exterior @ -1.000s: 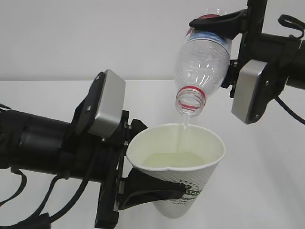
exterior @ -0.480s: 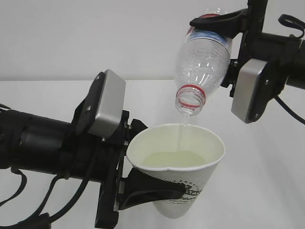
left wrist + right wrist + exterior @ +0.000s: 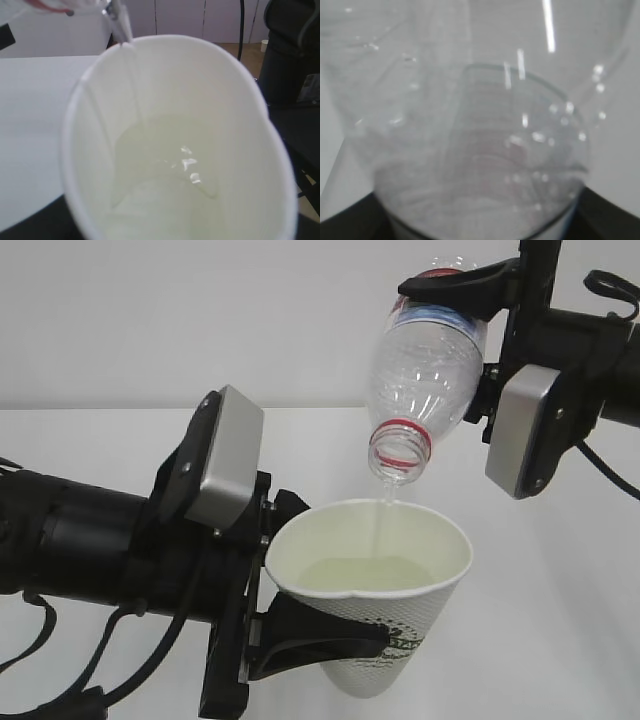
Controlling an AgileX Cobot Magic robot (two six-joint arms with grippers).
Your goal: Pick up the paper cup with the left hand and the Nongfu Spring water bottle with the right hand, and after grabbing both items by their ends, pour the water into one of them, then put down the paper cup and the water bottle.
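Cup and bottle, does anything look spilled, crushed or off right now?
No spill shows. A thin stream falls from the tilted bottle into the cup. The cup's rim is squeezed out of round, dented at the near edge, where the left gripper clamps it.

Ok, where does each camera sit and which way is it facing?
Exterior: in front, slanting down at paper cup under tilted bottle; left hand and right hand show.
Left wrist: above the cup, looking into it; dark fingers at bottom corners.
Right wrist: pressed against the bottle; dark fingers at bottom corners.
Shared: exterior and left wrist show the water stream.
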